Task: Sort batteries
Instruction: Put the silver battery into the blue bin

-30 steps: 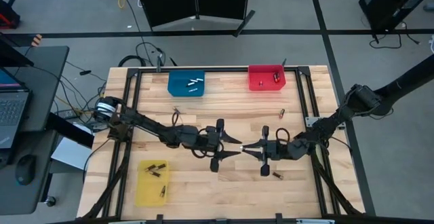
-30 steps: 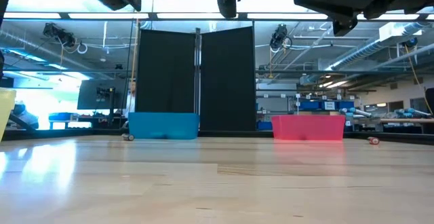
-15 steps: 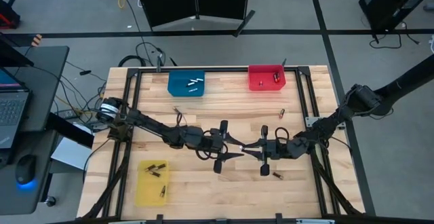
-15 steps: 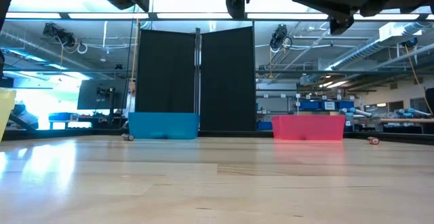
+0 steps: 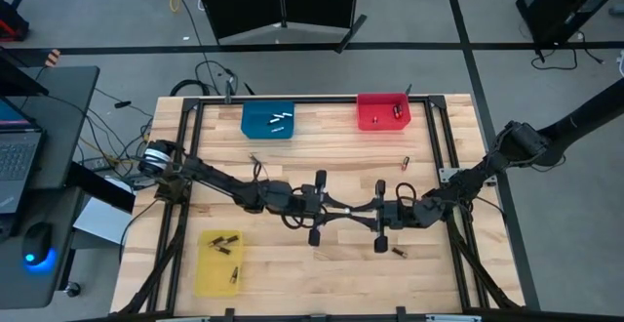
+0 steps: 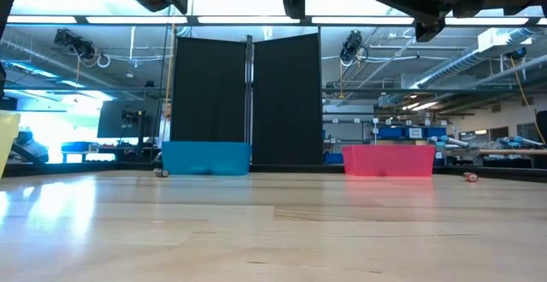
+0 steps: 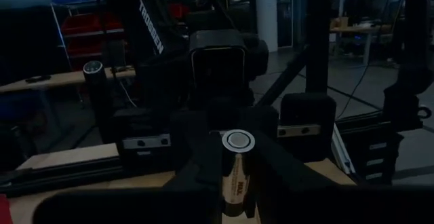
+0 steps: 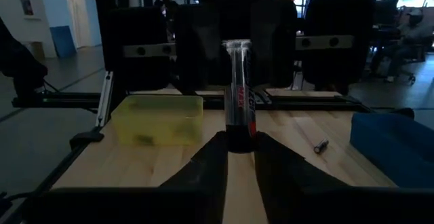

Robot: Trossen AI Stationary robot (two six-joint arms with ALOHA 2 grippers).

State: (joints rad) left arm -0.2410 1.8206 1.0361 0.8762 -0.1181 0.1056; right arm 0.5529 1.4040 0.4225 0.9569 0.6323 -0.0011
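Mid-table, tip to tip: left gripper (image 5: 336, 208) and right gripper (image 5: 357, 211) both pinching one battery (image 7: 237, 172) between them, above the wood. Other batteries (image 5: 279, 119) scattered in the bins.

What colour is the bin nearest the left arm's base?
Yellow bin, clearest in the high view.

I've kept my left gripper (image 5: 333, 208) close to the right gripper (image 5: 363, 212), their tips meeting over mid-table. Its fingers have closed from wide apart onto the battery (image 7: 237, 173) between both grippers.
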